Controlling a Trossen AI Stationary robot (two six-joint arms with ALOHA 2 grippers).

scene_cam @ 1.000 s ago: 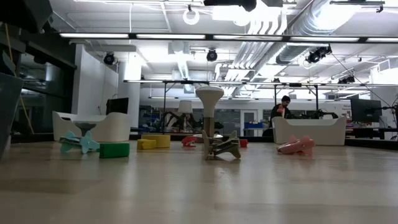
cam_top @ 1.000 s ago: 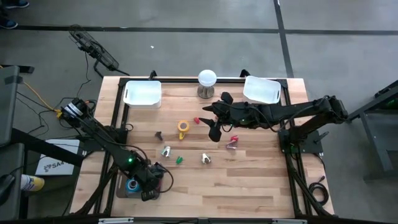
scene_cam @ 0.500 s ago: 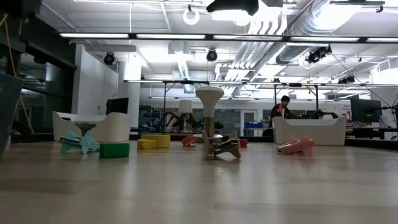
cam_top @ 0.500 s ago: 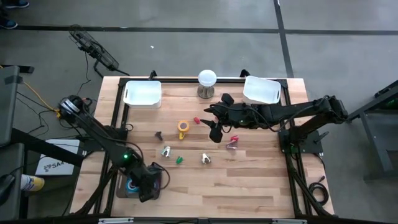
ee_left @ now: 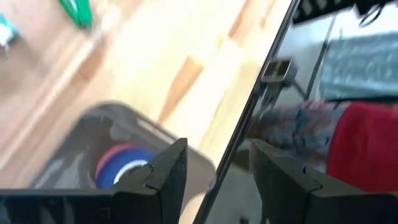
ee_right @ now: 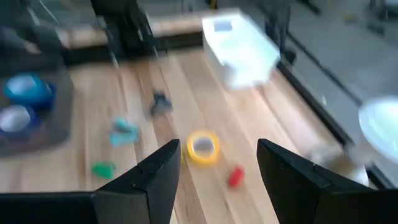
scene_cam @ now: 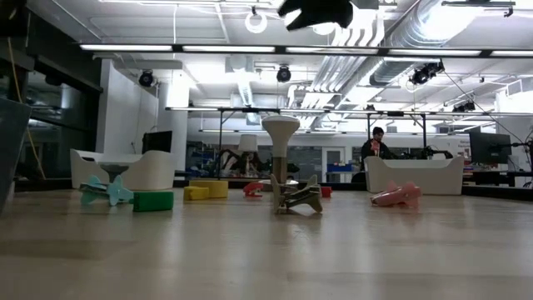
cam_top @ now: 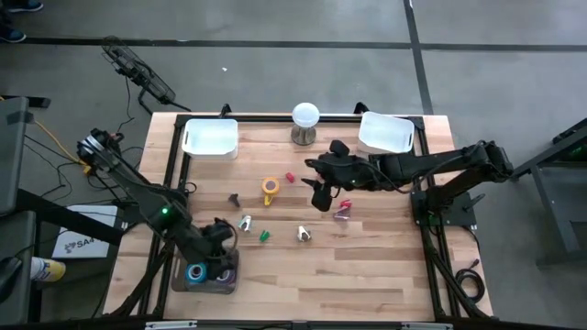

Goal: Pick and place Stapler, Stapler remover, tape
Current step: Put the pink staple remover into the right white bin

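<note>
Left tool: the left tool (cam_top: pixel 220 240) hangs well above the dark tray (cam_top: pixel 179 283) at the tabletop's near left corner — fingers apart, nothing between them.
Tape in tray: a blue roll (cam_top: pixel 194 272) and a second, purplish roll (cam_top: pixel 214 273) lie side by side inside the tray.
Right tool: the right tool (ee_right: pixel 214 163) hovers mid-tabletop with fingers apart and empty, looking down on the yellow tape roll (cam_top: pixel 270 187).
Step in hand: judged as the right arm going for the small red piece beside the yellow roll while the left arm clears off the tray.
How to do it well: centre over the piece, drop straight, one finger on each side.
Watch for: the yellow roll just beside the piece; keep fingers clear of it.
Others left: pink stapler remover (cam_top: pixel 343 211) near the right tool, green piece (cam_top: pixel 264 236) and silvery pieces mid-tabletop.
</note>
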